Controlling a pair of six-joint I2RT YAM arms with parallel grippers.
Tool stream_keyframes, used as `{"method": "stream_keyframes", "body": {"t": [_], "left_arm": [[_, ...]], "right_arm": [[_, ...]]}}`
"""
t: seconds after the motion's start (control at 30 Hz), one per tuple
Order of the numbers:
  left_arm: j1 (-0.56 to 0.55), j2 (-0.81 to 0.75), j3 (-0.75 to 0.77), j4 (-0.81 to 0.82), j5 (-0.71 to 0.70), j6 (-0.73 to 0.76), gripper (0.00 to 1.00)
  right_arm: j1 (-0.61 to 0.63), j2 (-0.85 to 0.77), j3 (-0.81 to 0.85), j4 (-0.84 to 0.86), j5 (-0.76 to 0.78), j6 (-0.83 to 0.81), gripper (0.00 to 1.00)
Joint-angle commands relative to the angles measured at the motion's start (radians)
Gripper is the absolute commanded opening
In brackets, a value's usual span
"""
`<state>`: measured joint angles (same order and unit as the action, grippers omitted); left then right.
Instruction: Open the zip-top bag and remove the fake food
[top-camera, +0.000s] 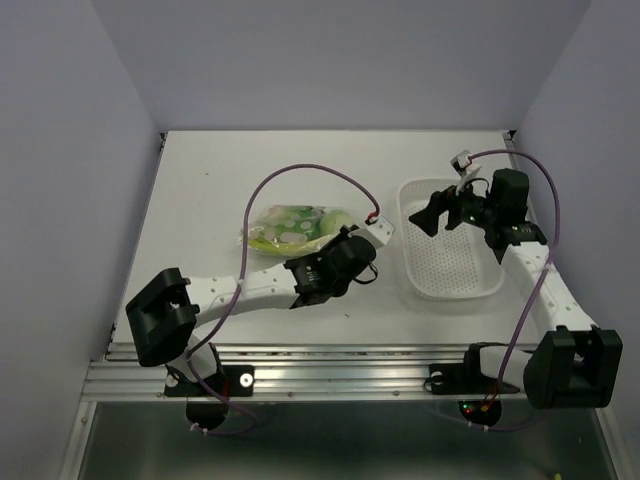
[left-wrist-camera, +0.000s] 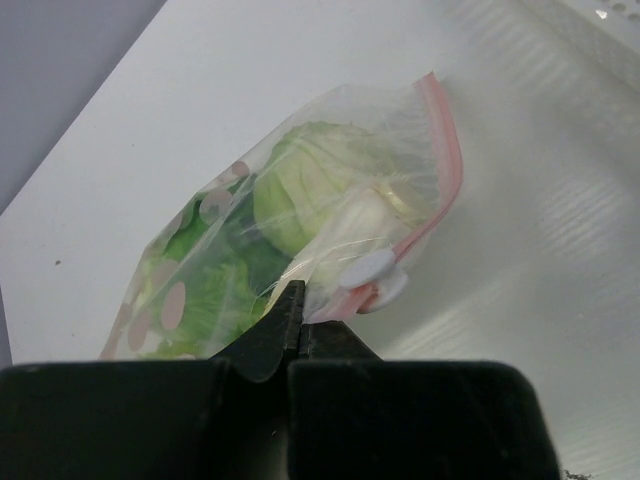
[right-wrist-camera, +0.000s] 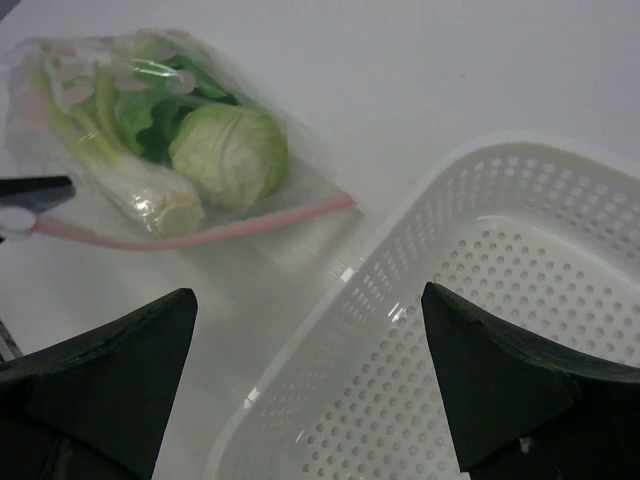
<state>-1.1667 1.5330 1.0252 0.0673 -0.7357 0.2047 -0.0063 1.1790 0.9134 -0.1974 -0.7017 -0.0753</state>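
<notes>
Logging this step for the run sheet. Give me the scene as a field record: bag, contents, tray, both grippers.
bag: clear crinkly zip-top bag lying on white table, pink zip strip looks closed
contents: green plastic fake food, inside bag
tray: white perforated plastic tray, right of bag, apart from it
left gripper: shut on bag edge beside white zip slider
right gripper: open, over tray, holding nothing

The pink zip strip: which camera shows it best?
The right wrist view: the zip strip lies in nearly full length, only its left end covered by the left gripper's tip and the slider. The left wrist view shows it close but foreshortened, its near end at the shut left gripper. From the top camera, the bag has its zip edge hidden by the left arm.
</notes>
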Motion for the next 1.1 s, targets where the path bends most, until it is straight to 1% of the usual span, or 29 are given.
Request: {"method": "stream_keyframes", "body": {"t": [0.0, 0.07, 0.13, 0.17, 0.2, 0.23, 0.3, 0.37, 0.47, 0.53, 0.57, 0.63, 0.77, 0.93, 1.07], "left_arm": [[0.077, -0.050, 0.081, -0.076, 0.123, 0.010, 0.00], [0.094, -0.047, 0.098, -0.135, 0.163, 0.010, 0.00], [0.116, -0.037, 0.117, -0.159, 0.218, 0.009, 0.00], [0.121, -0.037, 0.124, -0.161, 0.222, 0.006, 0.00], [0.125, -0.037, 0.130, -0.165, 0.228, 0.002, 0.00], [0.131, -0.039, 0.142, -0.169, 0.266, 0.002, 0.00], [0.145, -0.057, 0.151, -0.175, 0.315, -0.002, 0.00], [0.148, -0.080, 0.165, -0.181, 0.372, -0.008, 0.00], [0.150, -0.108, 0.170, -0.187, 0.418, -0.011, 0.00], [0.150, -0.112, 0.174, -0.198, 0.429, -0.011, 0.00], [0.151, -0.116, 0.174, -0.202, 0.429, -0.010, 0.00], [0.153, -0.114, 0.177, -0.211, 0.430, -0.017, 0.00], [0.154, -0.102, 0.180, -0.227, 0.429, -0.028, 0.00], [0.157, -0.082, 0.197, -0.238, 0.409, -0.039, 0.00], [0.167, -0.059, 0.239, -0.271, 0.394, -0.067, 0.00]], "right_arm": [[-0.001, -0.018, -0.016, 0.119, -0.306, -0.318, 1.00], [0.020, -0.016, -0.019, 0.098, -0.401, -0.380, 1.00], [0.043, -0.024, -0.019, 0.099, -0.442, -0.421, 1.00], [0.058, -0.028, -0.024, 0.102, -0.450, -0.434, 1.00], [0.096, -0.033, -0.025, 0.102, -0.443, -0.448, 1.00], [0.117, -0.039, -0.028, 0.111, -0.434, -0.451, 1.00], [0.178, -0.044, -0.036, 0.121, -0.375, -0.445, 1.00], [0.216, -0.047, -0.057, 0.194, -0.351, -0.393, 1.00], [0.281, -0.041, -0.090, 0.263, -0.340, -0.400, 1.00], [0.304, -0.036, -0.107, 0.343, -0.325, -0.376, 1.00], [0.325, -0.035, -0.110, 0.367, -0.314, -0.348, 1.00], [0.335, -0.024, -0.111, 0.403, -0.282, -0.348, 1.00], [0.357, 0.022, -0.099, 0.406, -0.326, -0.417, 1.00], [0.376, 0.077, -0.067, 0.389, -0.303, -0.419, 1.00], [0.397, 0.094, -0.070, 0.382, -0.286, -0.445, 0.96]]}}
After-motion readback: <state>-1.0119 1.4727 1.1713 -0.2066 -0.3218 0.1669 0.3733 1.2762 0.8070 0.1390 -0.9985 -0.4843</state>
